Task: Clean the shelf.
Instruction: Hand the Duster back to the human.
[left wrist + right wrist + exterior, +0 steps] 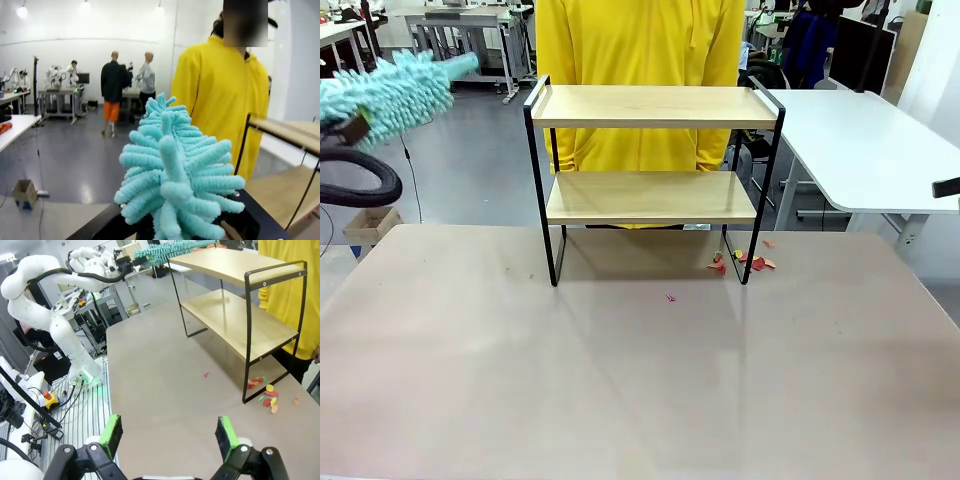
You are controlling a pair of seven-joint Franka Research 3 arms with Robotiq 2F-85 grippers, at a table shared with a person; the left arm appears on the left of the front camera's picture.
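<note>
Two grippers, w/ different jobs right now: the left gripper [172,232] is clamped on a teal duster [390,90], held up high at the left side, fluffy head aimed toward the shelf [653,180] but not touching it, well left of the top board. The right gripper [170,432] holds nothing, pads spread wide, hovering above the worktop [620,380] on the right side and looking across at the shelf. The shelf stands at the far middle of the worktop, upright, both wood boards looking bare and free of bits as far as can be seen. Judging progress: either the wiping hasn't begun or the boards are already swept; can't tell which. What's left for sure is the scraps [745,262], small red, orange and yellow bits lying on the worktop beside the shelf's right front leg, plus one pink speck [670,297] out front, apart from the rest. A person in a yellow top [640,45] stands right behind the shelf, close to the far edge. In the way: the raised side rail and thin black frame at the left end sit between duster and boards, so prob. the approach has to go over or in from the front. Person's torso is near the back, so little room for overshoot.
</note>
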